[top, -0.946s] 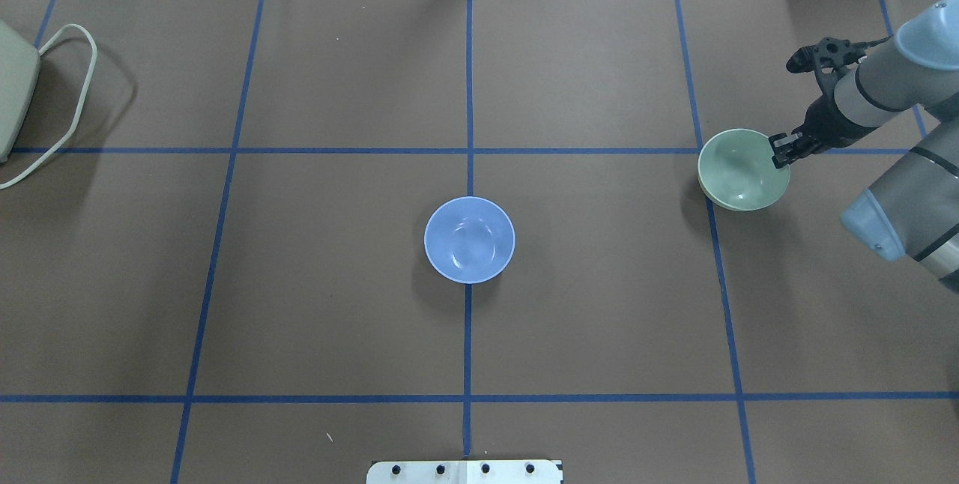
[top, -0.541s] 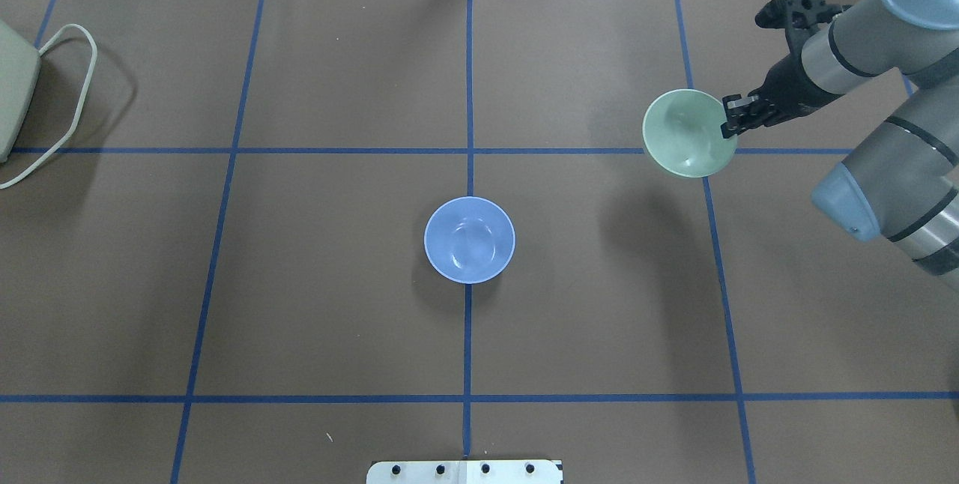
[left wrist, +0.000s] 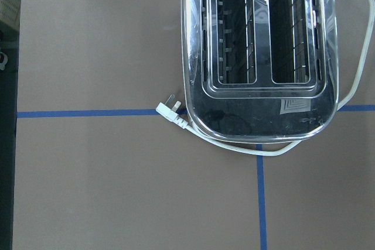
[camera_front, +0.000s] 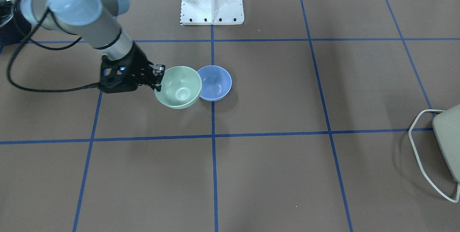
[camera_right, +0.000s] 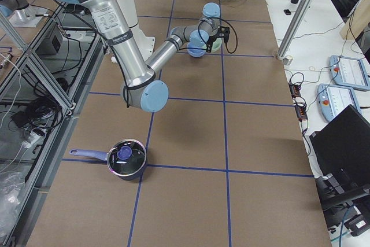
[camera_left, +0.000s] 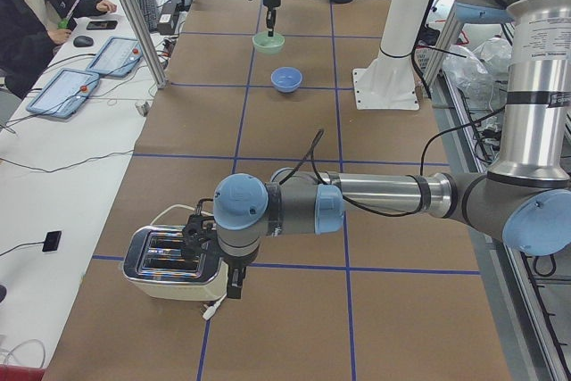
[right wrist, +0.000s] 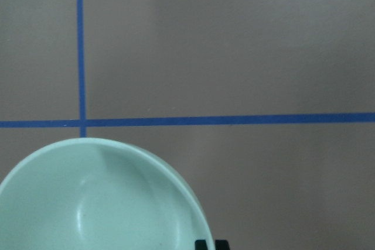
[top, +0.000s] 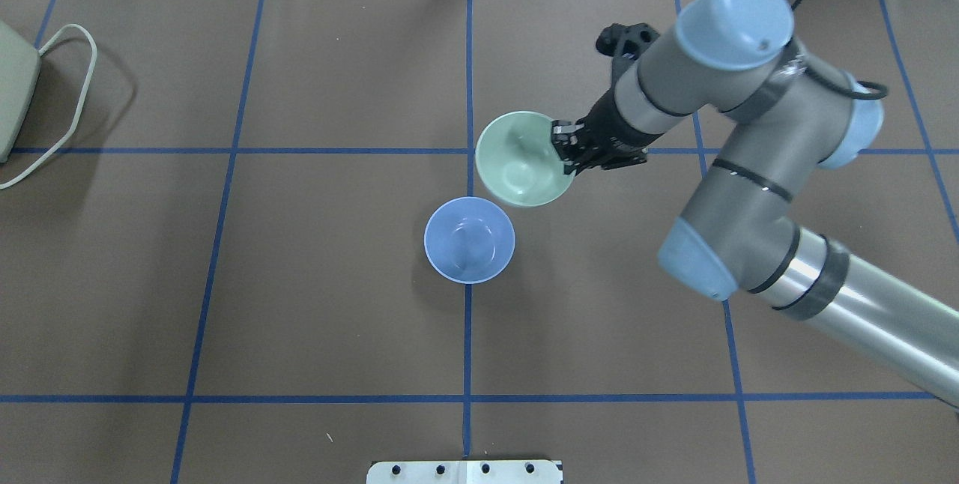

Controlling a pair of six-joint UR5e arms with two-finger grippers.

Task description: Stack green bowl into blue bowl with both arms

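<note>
Brown bench (top: pixel 300 304) w/ blue grid: green bowl (top: pixel 521 162) mid-carry, by the look.
Rim pinched by right gripper (top: pixel 562 145) fingers, bowl raised just beside blue bowl (top: pixel 470 240); next move needs centring over it, then lowering. Well apart, left gripper (camera_left: pixel 234 285) by toaster (camera_left: pixel 169 265), fingers' state can't tell.

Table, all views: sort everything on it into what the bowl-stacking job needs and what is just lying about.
For the job:
- green bowl, held by its rim in the right gripper
- blue bowl, standing on the table
- right arm, carrying the green bowl

Lying about:
- toaster and its unplugged cord
- lidded saucepan
</note>
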